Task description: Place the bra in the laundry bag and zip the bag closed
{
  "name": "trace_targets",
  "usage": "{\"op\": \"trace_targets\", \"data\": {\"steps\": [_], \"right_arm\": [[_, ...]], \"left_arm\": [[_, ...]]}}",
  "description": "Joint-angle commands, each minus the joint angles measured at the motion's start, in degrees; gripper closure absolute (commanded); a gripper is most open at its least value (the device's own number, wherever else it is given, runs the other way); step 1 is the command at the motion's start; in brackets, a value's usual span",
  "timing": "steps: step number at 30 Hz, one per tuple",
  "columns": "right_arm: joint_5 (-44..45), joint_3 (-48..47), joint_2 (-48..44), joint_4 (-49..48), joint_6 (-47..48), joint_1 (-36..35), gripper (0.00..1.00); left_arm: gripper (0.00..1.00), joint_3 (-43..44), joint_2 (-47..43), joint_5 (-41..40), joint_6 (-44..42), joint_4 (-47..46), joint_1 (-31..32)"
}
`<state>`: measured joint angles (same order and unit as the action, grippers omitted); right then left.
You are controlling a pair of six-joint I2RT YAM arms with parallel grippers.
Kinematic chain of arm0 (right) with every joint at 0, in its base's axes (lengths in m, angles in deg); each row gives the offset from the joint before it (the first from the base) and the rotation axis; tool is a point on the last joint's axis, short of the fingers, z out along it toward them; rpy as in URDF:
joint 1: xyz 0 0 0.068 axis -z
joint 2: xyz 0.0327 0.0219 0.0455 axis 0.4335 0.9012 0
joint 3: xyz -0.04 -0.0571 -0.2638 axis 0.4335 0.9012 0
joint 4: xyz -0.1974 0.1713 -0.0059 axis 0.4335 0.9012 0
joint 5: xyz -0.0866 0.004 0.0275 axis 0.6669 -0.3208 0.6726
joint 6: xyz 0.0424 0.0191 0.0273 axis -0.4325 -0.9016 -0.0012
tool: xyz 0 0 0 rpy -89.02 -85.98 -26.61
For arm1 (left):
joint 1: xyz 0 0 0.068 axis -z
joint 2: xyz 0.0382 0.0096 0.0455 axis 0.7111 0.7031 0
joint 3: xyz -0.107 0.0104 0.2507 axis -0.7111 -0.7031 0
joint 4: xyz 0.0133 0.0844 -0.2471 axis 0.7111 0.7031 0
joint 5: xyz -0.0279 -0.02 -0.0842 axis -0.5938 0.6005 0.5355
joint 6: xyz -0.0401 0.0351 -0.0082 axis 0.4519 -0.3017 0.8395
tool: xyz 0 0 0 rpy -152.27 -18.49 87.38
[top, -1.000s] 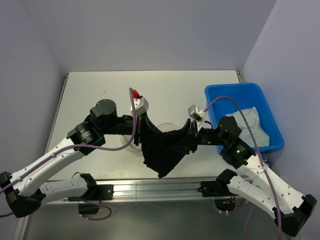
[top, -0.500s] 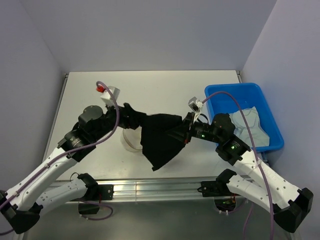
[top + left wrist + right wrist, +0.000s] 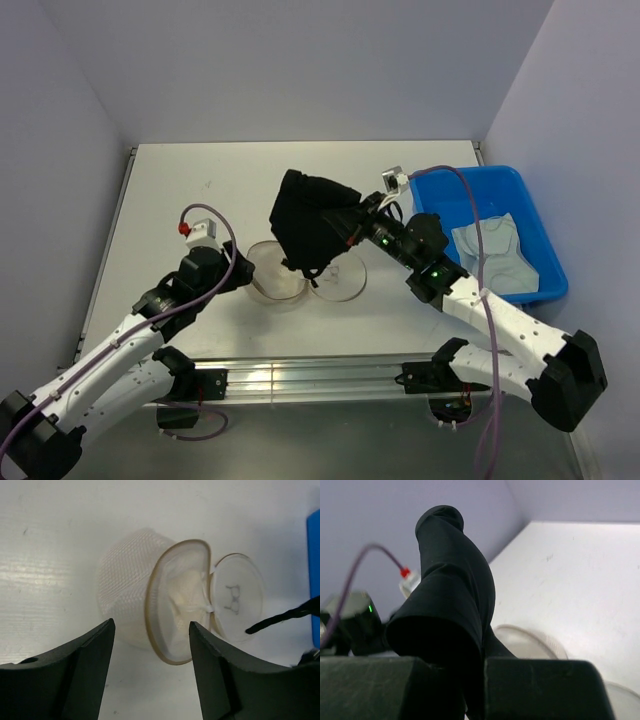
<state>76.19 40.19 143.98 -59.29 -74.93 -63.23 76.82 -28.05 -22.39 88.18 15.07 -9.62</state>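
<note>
- A black fabric bra (image 3: 312, 225) is being gripped by the right end effector (image 3: 475, 666), whose fingers are being pressed tight on the bunched cloth.
- The bra is being held up off the white desk (image 3: 190, 190), above and just behind the bag's opening. One thin black strap (image 3: 280, 616) is being dangled over the lid.
- The small round laundry bag of translucent cream-white mesh (image 3: 127, 597) is being left lying on its side on the desk, between the two arms, with its zip-rimmed mouth unzipped and gaping.
- Pale folds of the bag's own mesh are being shown inside the mouth.
- The circular lid (image 3: 236, 597), bearing a small dark mark, is being left folded back beside the mouth, joined to it at one edge.
- The left end effector (image 3: 150, 626) is being kept wide and empty, just short of the bag, with its dark fingers (image 3: 80, 675) being shown on either side of it.
- A crumpled pale cloth (image 3: 495, 255) is being held in the blue plastic bin (image 3: 470, 180) at the desk's right edge.
</note>
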Motion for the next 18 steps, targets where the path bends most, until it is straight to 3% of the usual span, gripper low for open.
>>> {"op": "trace_targets", "data": {"steps": [1, 9, 12, 15, 16, 18], "right_arm": [[6.32, -1.10, 4.18, -16.18, -2.79, -1.56, 1.00], [8.09, 0.83, 16.23, -27.97, -7.09, -3.07, 1.00], [7.66, 1.97, 19.66, -30.69, -7.80, -3.33, 1.00], [7.74, 3.46, 21.95, -32.54, -7.98, -3.59, 1.00], [7.83, 4.77, 22.65, -33.07, -7.98, -3.68, 1.00], [7.83, 6.01, 23.36, -34.74, -8.33, -3.86, 1.00]], "left_arm": [[0.37, -2.70, -0.46, -1.72, 2.83, -4.85, -0.37], [0.47, -6.23, 6.92, 3.37, 3.10, -18.39, -2.57], [0.57, -7.63, 7.89, 5.13, 2.48, -23.47, -3.62], [0.77, -8.51, 8.42, 5.13, 2.48, -25.95, -4.41], [0.91, -8.43, 8.59, 5.05, 2.40, -26.13, -4.68], [0.99, -8.43, 9.03, 4.69, 2.31, -26.22, -4.77]]}}
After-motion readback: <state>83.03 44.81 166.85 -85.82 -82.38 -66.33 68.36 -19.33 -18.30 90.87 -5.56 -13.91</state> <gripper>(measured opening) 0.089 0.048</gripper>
